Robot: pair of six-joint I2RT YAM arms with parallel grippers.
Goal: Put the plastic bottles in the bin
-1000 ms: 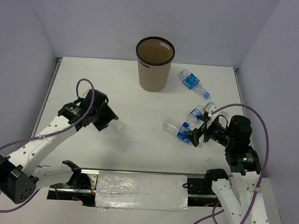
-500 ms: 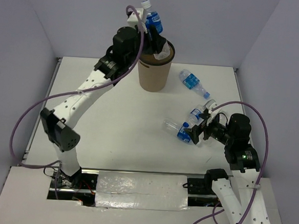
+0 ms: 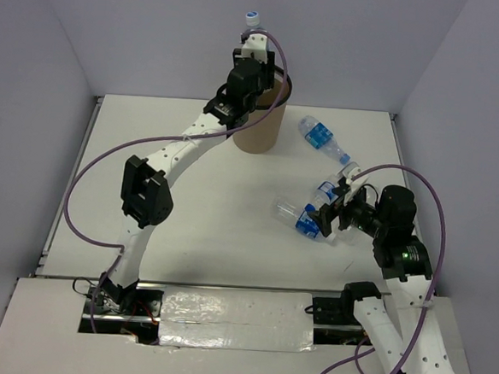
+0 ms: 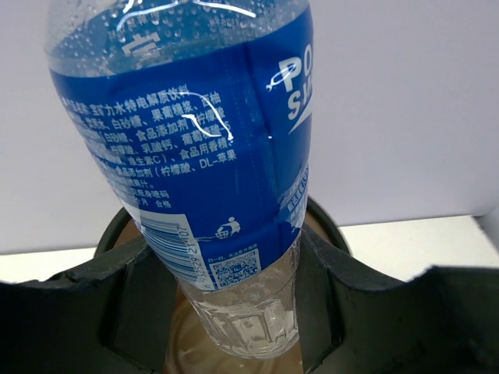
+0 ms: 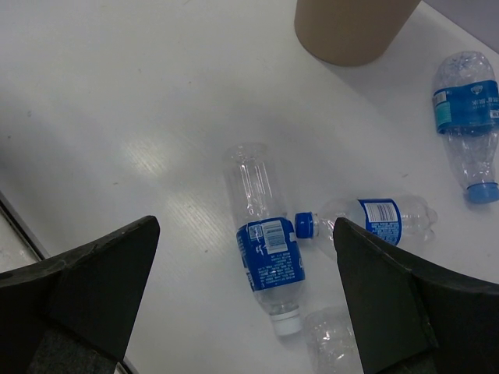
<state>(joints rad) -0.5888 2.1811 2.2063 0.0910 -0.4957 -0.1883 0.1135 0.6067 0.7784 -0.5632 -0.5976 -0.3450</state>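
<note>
left claw (image 4: 230,312) gripping blue-label bottle (image 4: 187,117) over bin (image 3: 258,132), print readable only from wrist, right claw (image 5: 245,257) wide

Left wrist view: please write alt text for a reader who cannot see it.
The left hand grips a clear plastic bottle with a blue label near its base, directly above the open tan cylindrical bin with a black rim.

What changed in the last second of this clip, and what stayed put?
The left gripper, shut on a blue-label bottle, swung from low over the table's left side up and back to the bin. The bottle is now bottom-down over the opening, not yet released. The right gripper stayed open above the bottles on the table, which did not move.
</note>
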